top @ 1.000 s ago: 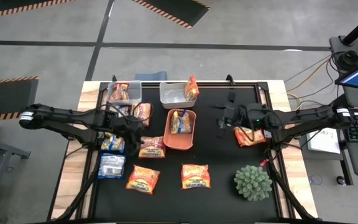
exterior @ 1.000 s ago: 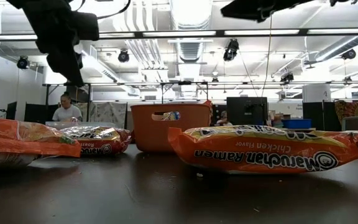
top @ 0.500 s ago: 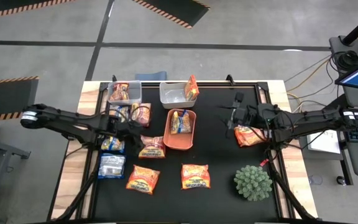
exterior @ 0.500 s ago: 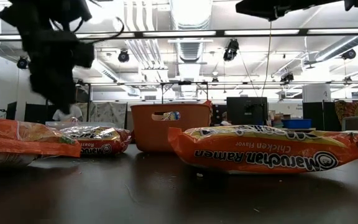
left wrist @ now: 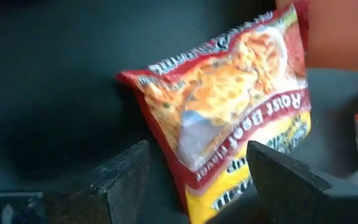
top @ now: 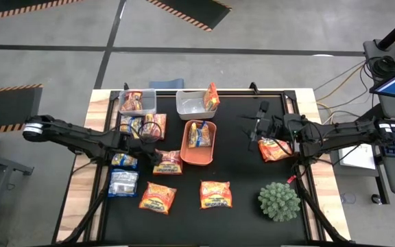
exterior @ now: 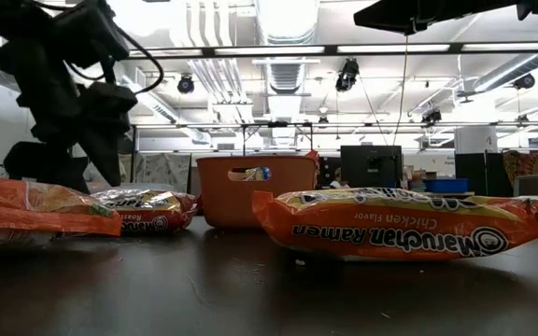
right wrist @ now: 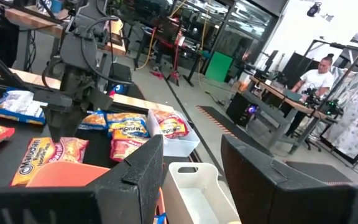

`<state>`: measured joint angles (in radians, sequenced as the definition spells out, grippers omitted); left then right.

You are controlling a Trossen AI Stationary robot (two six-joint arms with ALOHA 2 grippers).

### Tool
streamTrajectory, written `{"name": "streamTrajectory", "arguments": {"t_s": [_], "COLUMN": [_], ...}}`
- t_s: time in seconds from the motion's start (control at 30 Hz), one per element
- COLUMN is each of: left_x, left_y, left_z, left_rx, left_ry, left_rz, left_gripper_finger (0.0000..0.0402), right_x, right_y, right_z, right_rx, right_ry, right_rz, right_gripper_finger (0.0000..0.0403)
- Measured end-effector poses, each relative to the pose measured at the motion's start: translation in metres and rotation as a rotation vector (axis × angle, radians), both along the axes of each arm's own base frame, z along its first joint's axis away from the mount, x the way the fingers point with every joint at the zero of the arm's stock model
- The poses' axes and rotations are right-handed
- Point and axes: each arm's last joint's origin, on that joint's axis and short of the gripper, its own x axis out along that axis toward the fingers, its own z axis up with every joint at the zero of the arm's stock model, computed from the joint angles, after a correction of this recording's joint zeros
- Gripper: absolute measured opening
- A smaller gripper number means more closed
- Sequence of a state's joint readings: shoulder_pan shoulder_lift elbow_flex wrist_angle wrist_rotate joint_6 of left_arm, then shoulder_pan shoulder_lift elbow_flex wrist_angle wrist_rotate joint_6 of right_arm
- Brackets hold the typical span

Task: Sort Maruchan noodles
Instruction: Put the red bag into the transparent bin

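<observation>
Black table [top: 245, 175] with two dark arms reaching in, one from each side, all placed here by the orange tray [top: 199, 152] near its middle. One spiky green plant ball [top: 278, 200] sits on the near side of the tray, well off toward the right arm. Two clear bins stand just beyond the tray, the left bin [top: 149, 96] and the right bin [top: 189, 106], each holding one packet. About eleven ramen packets [top: 216, 194] are counted in the high view: one blue-and-yellow in the tray, two in the bins, five on the left arm's side of the tray, two orange ones on its near side, and one orange one under the right arm. The left gripper [top: 153, 156] hangs just beside the tray over a red Roast Beef packet [left wrist: 229, 118], fingers [left wrist: 126, 180] spread wide to either side of the packet's end, not clamping it. The right gripper [top: 255, 130] is in the air well to the tray's right, fingers [right wrist: 138, 171] parted with nothing between them.
</observation>
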<state>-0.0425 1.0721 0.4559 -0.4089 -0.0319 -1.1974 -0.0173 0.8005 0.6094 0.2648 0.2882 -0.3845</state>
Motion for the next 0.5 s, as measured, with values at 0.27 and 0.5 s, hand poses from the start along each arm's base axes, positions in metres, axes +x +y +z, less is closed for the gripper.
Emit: {"name": "streamTrajectory", "arguments": {"t_s": [0.27, 0.5], "left_x": [0.004, 0.010], "left_y": [0.000, 0.000], "left_z": [-0.009, -0.021], "left_rx": [0.014, 0.036], "left_ry": [-0.067, -0.056], "left_rz": [0.010, 0.003], "left_gripper_finger": [0.0248, 0.0223], "right_x": [0.000, 0.000], "right_y": [-0.001, -0.001], "right_z": [0.000, 0.000], "right_rx": [-0.001, 0.001], "right_ry": [-0.002, -0.003], "right_rz": [-0.004, -0.004], "right_gripper_finger": [0.0152, 0.0153]}}
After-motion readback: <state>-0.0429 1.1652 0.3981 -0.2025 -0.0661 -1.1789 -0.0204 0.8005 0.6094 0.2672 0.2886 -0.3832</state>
